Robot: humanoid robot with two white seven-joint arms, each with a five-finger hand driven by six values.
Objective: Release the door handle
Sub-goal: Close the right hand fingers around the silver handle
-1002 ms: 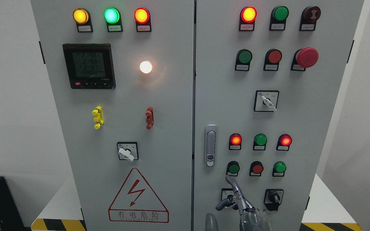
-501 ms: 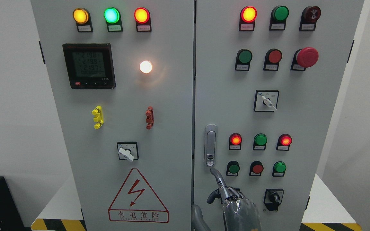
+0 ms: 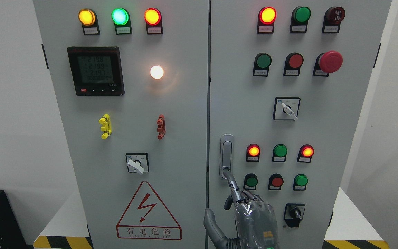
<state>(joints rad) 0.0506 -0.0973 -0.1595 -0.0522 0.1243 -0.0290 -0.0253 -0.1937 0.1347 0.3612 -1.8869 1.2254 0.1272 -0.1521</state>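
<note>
The silver door handle (image 3: 226, 155) stands upright on the left edge of the cabinet's right door (image 3: 323, 138). My right hand (image 3: 235, 197) comes up from the bottom edge, just right of the middle. Its index finger (image 3: 231, 185) is stretched out, and the tip touches the handle's lower end at the lock. The thumb (image 3: 211, 223) sticks out to the left, and the other fingers are curled in. The hand grasps nothing. The left arm does not show.
Lit and unlit push buttons (image 3: 277, 180) and a black rotary switch (image 3: 294, 212) sit close to the right of the hand. The left door (image 3: 133, 138) carries a meter, a selector switch and a red warning triangle (image 3: 148, 211).
My right hand has shifted left across the right door. Its index fingertip went from below the lower buttons to the bottom end of the handle.
</note>
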